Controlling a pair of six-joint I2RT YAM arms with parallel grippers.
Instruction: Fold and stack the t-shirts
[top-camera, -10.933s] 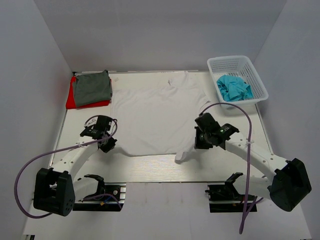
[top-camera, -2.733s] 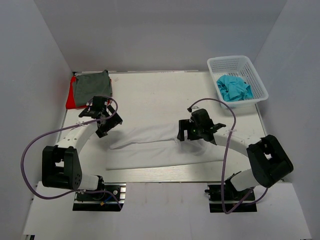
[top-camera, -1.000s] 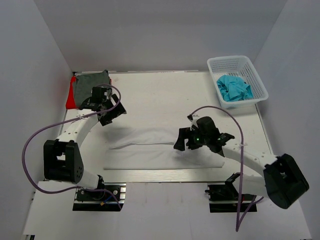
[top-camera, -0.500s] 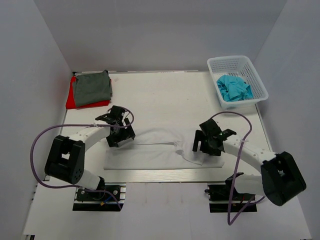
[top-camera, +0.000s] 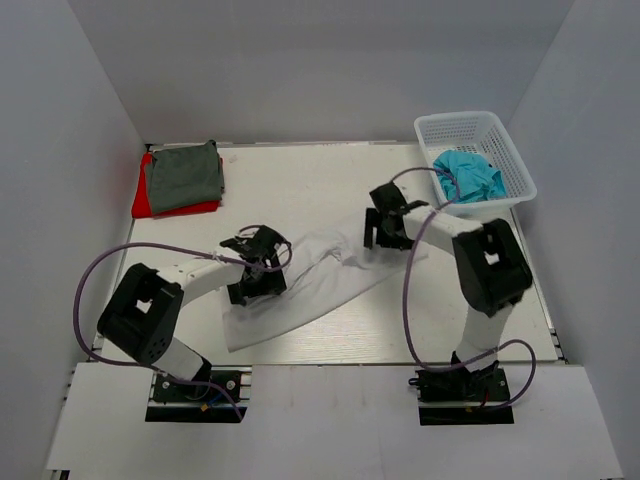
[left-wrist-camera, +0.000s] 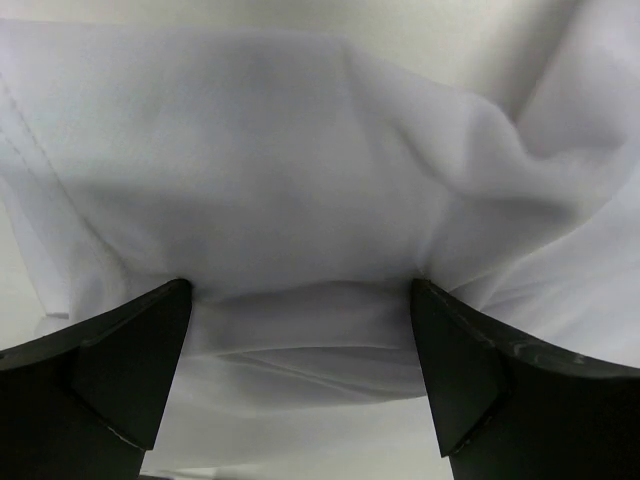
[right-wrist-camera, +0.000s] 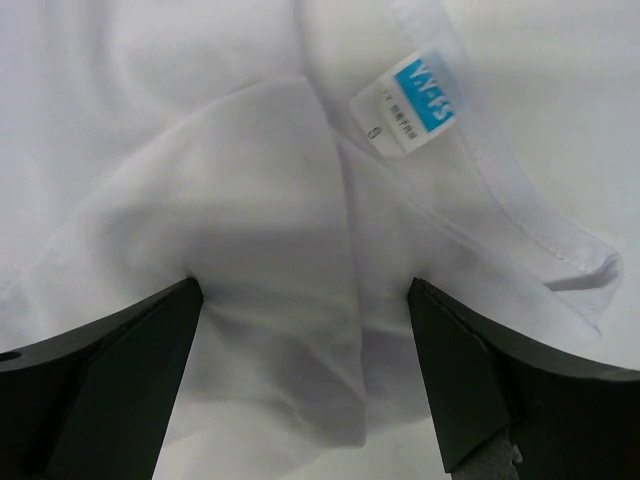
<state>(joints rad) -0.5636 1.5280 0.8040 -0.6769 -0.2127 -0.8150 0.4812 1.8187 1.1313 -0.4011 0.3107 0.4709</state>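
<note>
The white shirt (top-camera: 318, 285) lies as a rumpled slanted band across the middle of the table (top-camera: 300, 185), both claws on it: the left claw (left-wrist-camera: 300, 292) spread wide over its near-left part, the right claw (right-wrist-camera: 303, 288) equally spread at the far-right end beside the neck label (right-wrist-camera: 415, 100). Cloth bunches between each pair of fingers (left-wrist-camera: 110, 370), though whether the tips press it is hard to tell. The grey-green shirt (top-camera: 183, 175) sits folded on the red shirt (top-camera: 143, 203) at the far-left corner; the turquoise shirt (top-camera: 468, 177) lies crumpled in the basket (top-camera: 478, 125).
</note>
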